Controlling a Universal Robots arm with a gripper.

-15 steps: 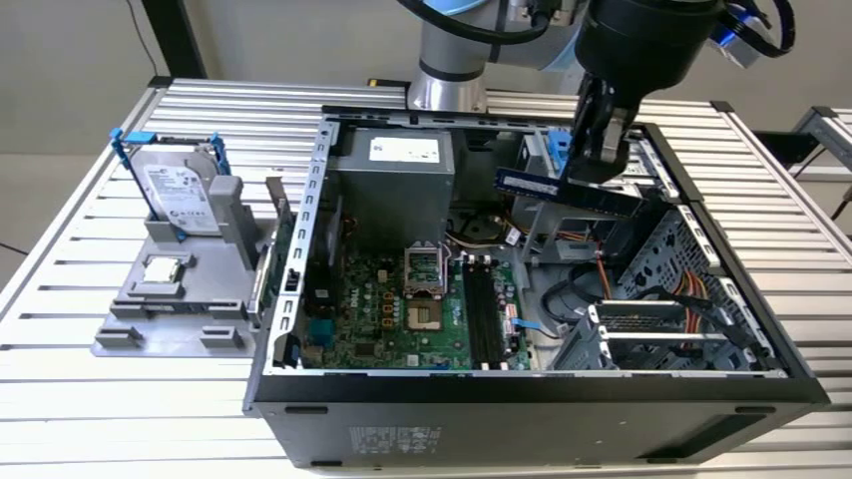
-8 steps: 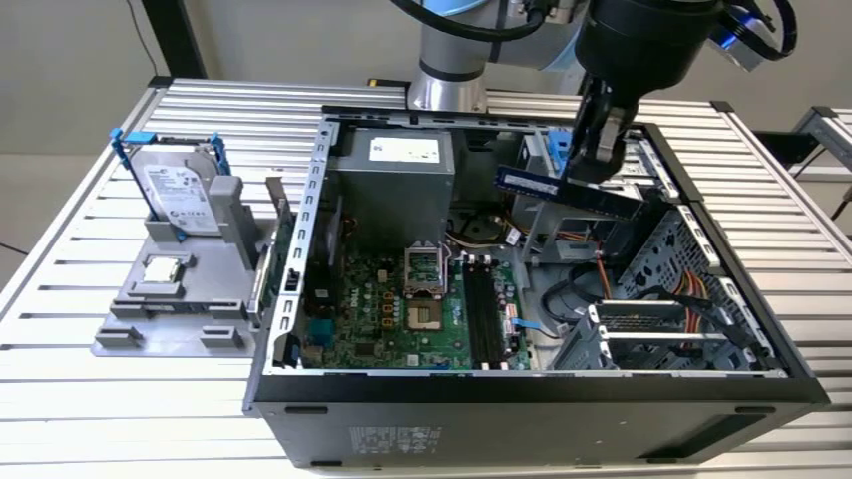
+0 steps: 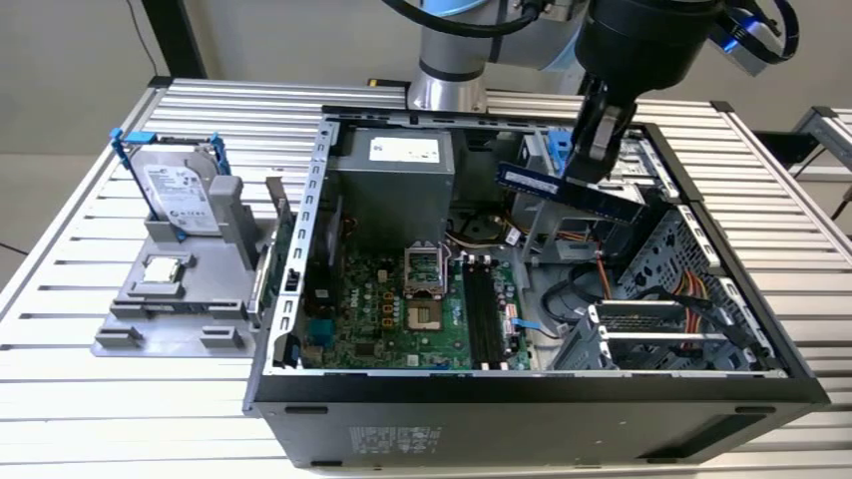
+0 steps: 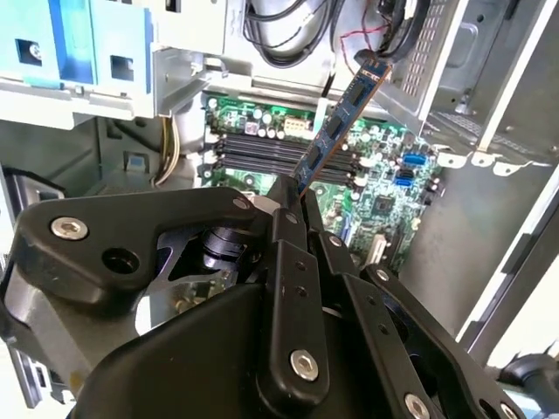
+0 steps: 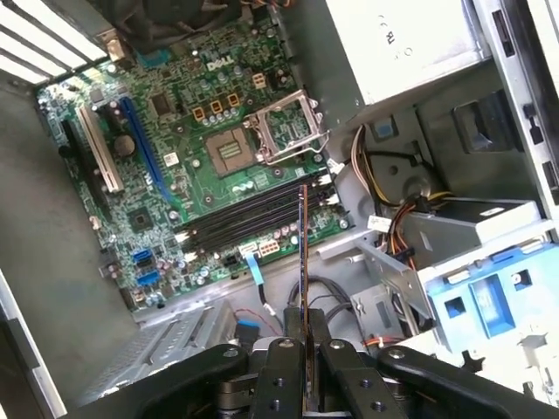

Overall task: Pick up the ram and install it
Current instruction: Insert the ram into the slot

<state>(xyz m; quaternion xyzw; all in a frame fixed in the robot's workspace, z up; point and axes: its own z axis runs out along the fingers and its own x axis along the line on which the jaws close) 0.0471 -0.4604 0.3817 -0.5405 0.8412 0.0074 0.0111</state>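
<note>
end effector point(image 5: 304, 330) gripping ram point(image 5: 303, 253), above motherboard point(image 5: 218, 131)

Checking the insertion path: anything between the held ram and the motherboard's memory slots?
Nothing visible. The ram, clamped in the fingers, hangs above the open case. The black memory slots lie bare below it, with the cables off to the side.

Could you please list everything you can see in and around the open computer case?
ram: one, bluish-green, held over the open case
computer case: one, black, open, on the table
motherboard: one, green, inside the case
memory slots: four, black, on the motherboard
hard drive: one, silver in blue frame, upright on the fixture
square chip: one, silver, on the fixture
fixture: one, grey, beside the case, exterior view's left
table: one, silver slats, under everything
gripper: one, black, shut on the ram
</note>
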